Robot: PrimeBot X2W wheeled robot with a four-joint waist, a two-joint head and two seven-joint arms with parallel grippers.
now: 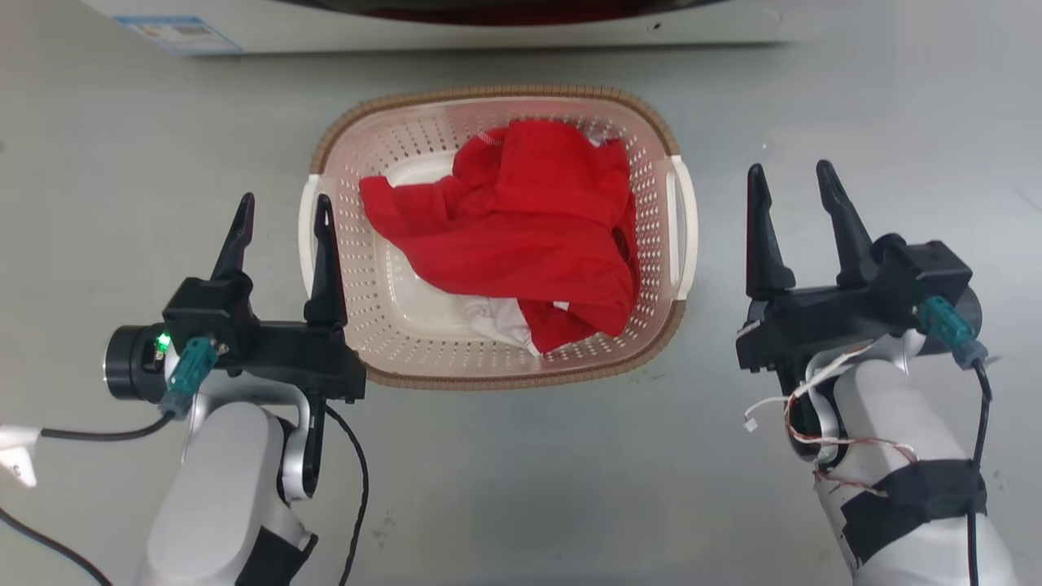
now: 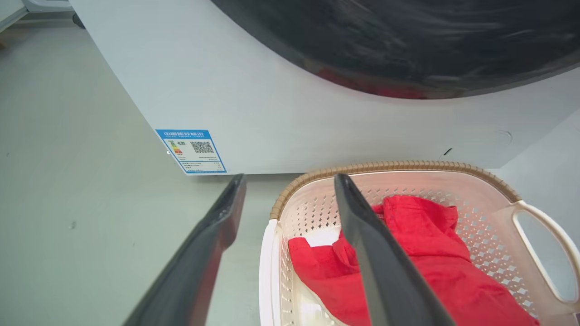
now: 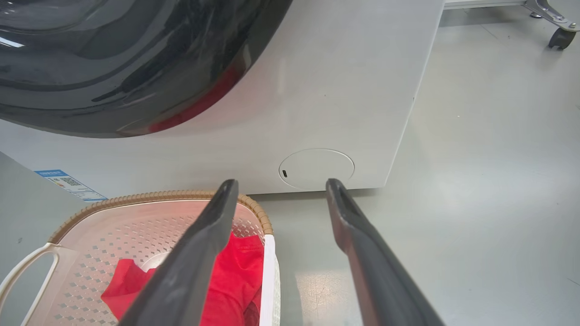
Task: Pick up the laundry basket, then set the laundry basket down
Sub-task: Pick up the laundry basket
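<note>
Laundry basket (image 1: 488,92) sits on the grey floor (image 1: 122,163) right in front of the washer (image 1: 488,24), red clothes (image 1: 521,220) piled inside; left gripper (image 1: 285,202) is spread wide, fingers straddling the basket's left handle (image 1: 305,236) — not clamped on it; right gripper (image 1: 791,168) is spread wide too — just beside the right handle (image 1: 684,228), apart from it.

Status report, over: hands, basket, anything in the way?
Left hand open, fingers astride laundry basket's left handle. Right hand open, beside it. Basket on floor, red garment inside. Washer close behind.
</note>
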